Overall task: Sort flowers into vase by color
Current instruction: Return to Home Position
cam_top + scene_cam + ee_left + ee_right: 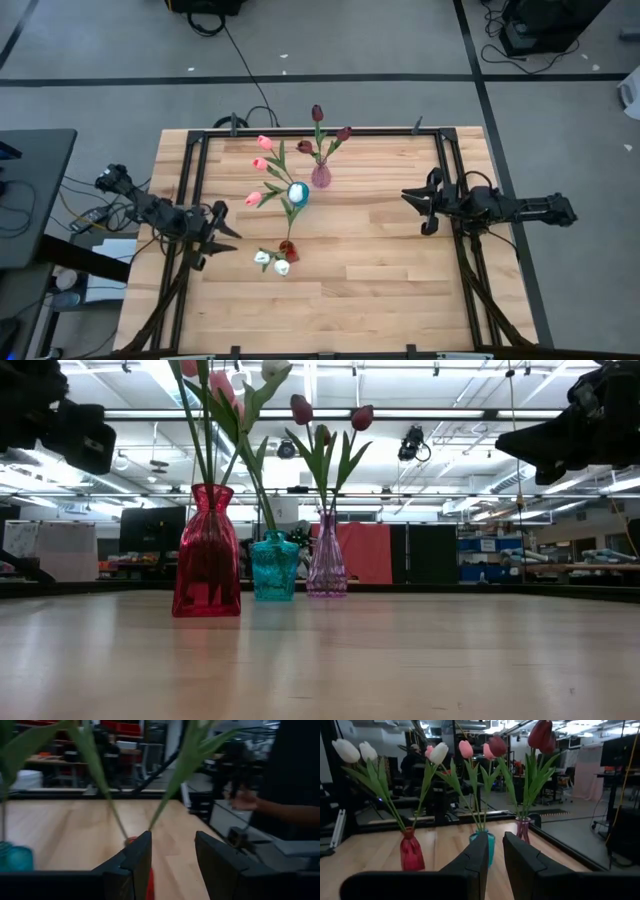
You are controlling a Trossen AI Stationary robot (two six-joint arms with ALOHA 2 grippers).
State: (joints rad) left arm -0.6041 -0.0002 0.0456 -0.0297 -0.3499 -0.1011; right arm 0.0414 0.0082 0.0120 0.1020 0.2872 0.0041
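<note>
Three small vases stand upright near the table's middle. The red vase (288, 248) (207, 550) holds white tulips (350, 751). The teal vase (297, 193) (274, 565) holds pink tulips (262, 163). The pale purple vase (320, 177) (326, 560) holds dark maroon tulips (317, 113) (540, 734). My left gripper (226, 222) (172, 862) is open, raised to the left of the red vase and facing it. My right gripper (420, 208) (495, 855) hovers to the right of the vases, its fingers a narrow gap apart, holding nothing.
A dark metal frame (190, 190) runs along the table's left, far and right sides. Bare wood (370, 290) lies between the vases and the near edge. In the left wrist view a person's hand (245, 800) shows beyond the table's edge.
</note>
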